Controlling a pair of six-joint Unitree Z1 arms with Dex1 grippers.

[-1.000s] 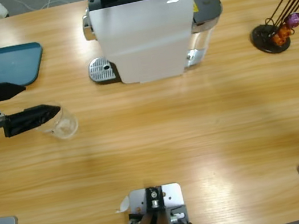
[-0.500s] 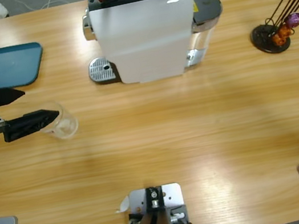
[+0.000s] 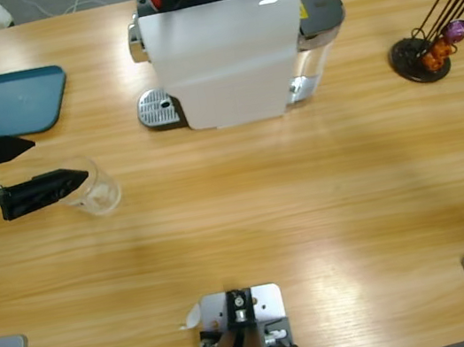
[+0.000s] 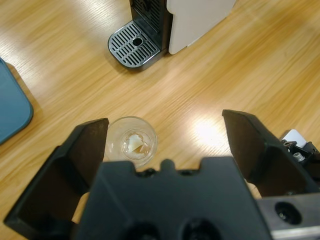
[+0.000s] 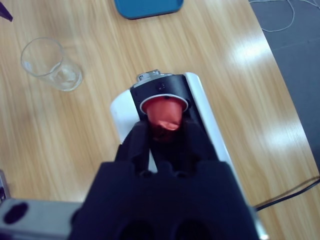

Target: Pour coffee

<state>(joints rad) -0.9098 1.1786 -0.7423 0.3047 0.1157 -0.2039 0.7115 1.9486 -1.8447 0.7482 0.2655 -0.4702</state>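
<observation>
Listing left to right across the table:

Teal tray (image 3: 11,103): far left, bare.

Left gripper (image 3: 34,163): jaws spread wide, holding nothing, level with the glass tumbler (image 3: 93,188).

Glass tumbler: upright on the wood beside the lower jaw; no coffee visible in it yet. Risk: a misaligned closing jaw could tip it or push it aside.

Coffee machine (image 3: 223,45): white, drip grille (image 3: 158,108) unoccupied.

Right gripper (image 5: 165,131): above the machine top, jaws clamped on a red capsule (image 5: 163,114). Risk: a tilted capsule could jam at the slot.

Capsule stand (image 3: 428,49): far right.

View notes: only the right wrist view shows the capsule seated between the jaws; both wrist views show the tumbler's interior, clear with a pale glint.
</observation>
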